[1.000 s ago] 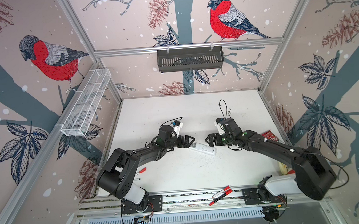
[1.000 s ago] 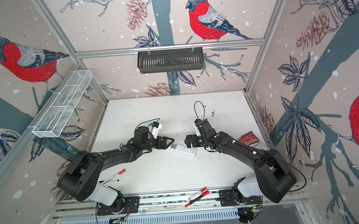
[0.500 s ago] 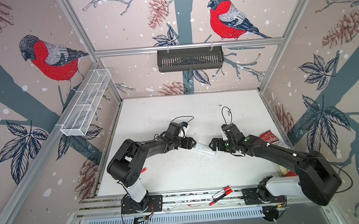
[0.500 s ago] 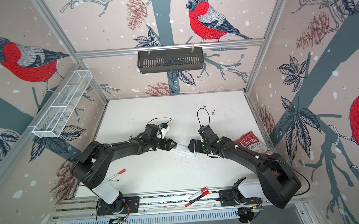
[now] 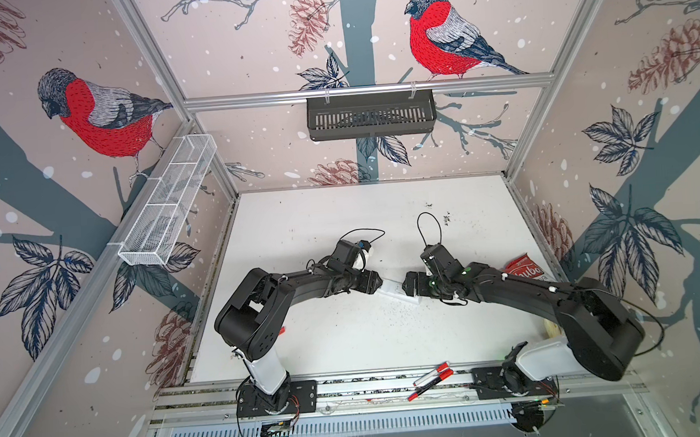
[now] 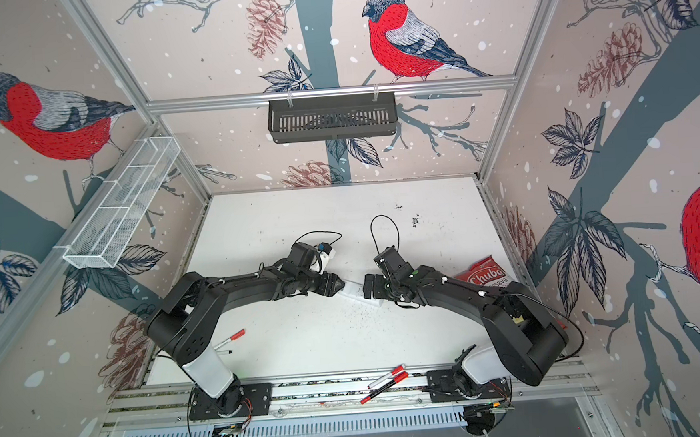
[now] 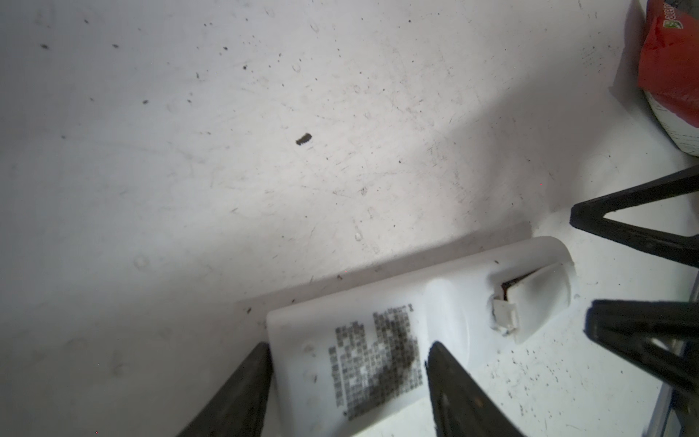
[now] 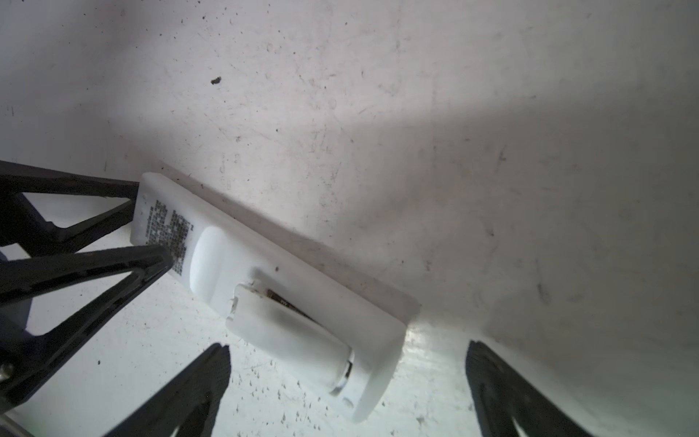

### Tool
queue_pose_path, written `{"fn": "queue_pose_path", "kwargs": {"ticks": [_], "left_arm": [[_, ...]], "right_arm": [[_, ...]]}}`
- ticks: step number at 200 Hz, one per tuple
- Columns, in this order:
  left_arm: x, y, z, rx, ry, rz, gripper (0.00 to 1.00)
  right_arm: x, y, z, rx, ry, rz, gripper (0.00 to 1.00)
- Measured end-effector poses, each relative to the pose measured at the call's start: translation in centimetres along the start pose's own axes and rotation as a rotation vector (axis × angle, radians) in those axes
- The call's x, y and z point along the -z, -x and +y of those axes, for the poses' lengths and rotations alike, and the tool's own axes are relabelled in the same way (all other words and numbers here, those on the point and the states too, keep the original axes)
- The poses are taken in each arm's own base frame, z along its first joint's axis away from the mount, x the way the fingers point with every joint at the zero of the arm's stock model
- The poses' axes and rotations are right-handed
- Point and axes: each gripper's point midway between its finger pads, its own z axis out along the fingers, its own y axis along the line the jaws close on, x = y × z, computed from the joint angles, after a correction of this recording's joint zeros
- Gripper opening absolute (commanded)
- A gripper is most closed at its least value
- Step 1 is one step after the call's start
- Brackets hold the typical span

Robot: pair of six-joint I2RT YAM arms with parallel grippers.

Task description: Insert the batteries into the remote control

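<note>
Remote control (image 5: 393, 290): it lies back-up on the white table (image 5: 320, 238), near the middle, between the two arms.
Long axis: in both top views it runs from the left gripper (image 5: 379, 283) to the right gripper (image 5: 407, 286), slanting a little toward the front edge on the right arm's side.
Ends: the printed label (image 7: 374, 359) faces the left arm and the battery cover (image 8: 287, 325) faces the right arm.
Battery cover: it sits ajar with one corner lifted. A dark brownish sliver shows in the gap, and we cannot tell whether that is a battery.
Batteries: we find none lying loose in any view.
Left gripper: it is partly closed across the label end, one fingertip against the end edge and the other at the long side by the print. Both seem to touch, but we cannot tell whether they clamp.
Right gripper: its jaws are spread wide and hold nothing. In the right wrist view the cover end sits between the fingers and touches neither.
Nearer arm: the left is at contact and the right is just beside the cover.
Coming move: we judge that the left steadies the remote control while the right works the cover, which lies straight ahead of it along the axis.
</note>
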Motion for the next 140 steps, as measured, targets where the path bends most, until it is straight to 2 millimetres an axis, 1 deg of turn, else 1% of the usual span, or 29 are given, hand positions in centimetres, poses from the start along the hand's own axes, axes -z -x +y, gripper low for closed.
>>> {"fn": "queue_pose_path", "kwargs": {"ticks": [38,72,99,132,140], "left_arm": [[0.0,0.0,0.1,-0.005,0.010,-0.002,0.66],[0.1,-0.1,0.1,-0.005,0.011,-0.001,0.65],[0.2,-0.2,0.1,-0.004,0.012,0.001,0.65],[0.2,-0.3,0.1,-0.003,0.012,0.003,0.65],[0.2,-0.4,0.1,-0.004,0.012,0.003,0.65]], "right_arm": [[-0.8,-0.3,-0.3,-0.004,-0.037,0.007,0.99],[-1.2,-0.2,-1.1,0.000,-0.097,-0.001,1.00],[-1.4,0.2,-0.9,0.013,-0.124,-0.019,0.99],[-2.0,0.7,-0.2,0.042,-0.142,-0.048,1.00],[-2.2,0.3,-0.5,0.055,-0.163,-0.032,1.00]]}}
